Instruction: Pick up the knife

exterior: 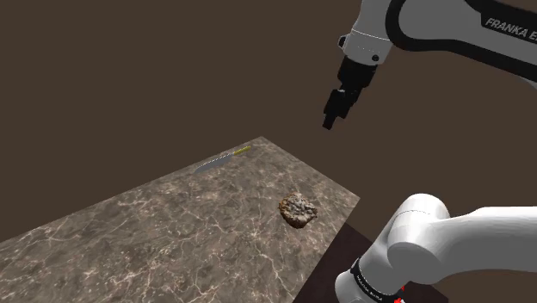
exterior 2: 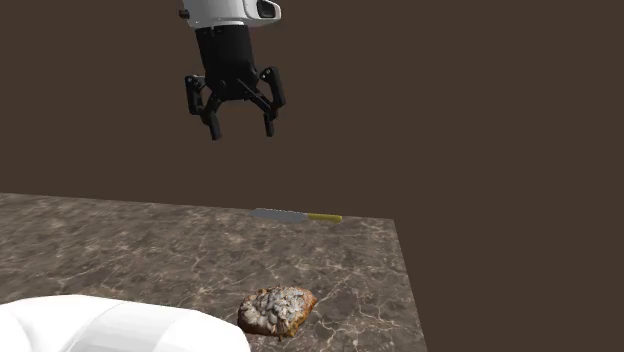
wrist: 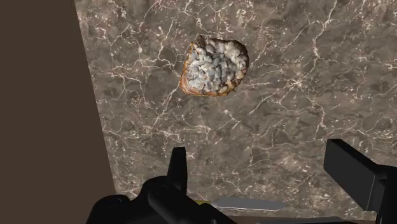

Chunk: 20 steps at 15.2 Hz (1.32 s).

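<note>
So the gripper (exterior 2: 240, 132) is hanging high above the brown marble counter (exterior 2: 120, 250), fingers spread wide with nothing between them. The knife (exterior 2: 297, 215) lies flat right along the counter's far edge in the second exterior view, grey blade and yellow handle, well below the gripper. From the wrist view, its blade (wrist: 245, 203) peeks out between the two fingers. A lumpy brown-and-grey chunk (exterior 2: 277, 309) sits on the marble, well apart from the knife.
</note>
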Each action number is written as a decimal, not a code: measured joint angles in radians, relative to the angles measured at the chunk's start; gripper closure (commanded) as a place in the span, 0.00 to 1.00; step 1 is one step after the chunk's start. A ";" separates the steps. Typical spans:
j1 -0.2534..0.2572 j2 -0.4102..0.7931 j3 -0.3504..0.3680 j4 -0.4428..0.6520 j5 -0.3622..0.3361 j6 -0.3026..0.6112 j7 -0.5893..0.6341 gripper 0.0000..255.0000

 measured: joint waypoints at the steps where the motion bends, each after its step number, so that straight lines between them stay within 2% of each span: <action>1: 0.000 0.000 0.000 0.000 0.000 0.000 0.000 0.00; 6: 0.031 0.057 -0.089 -0.054 -0.044 0.127 -0.170 0.00; 13: 0.095 0.227 -0.231 -0.073 -0.080 0.344 -0.463 0.00; 20: 0.173 0.466 -0.360 -0.015 -0.040 0.540 -0.782 0.00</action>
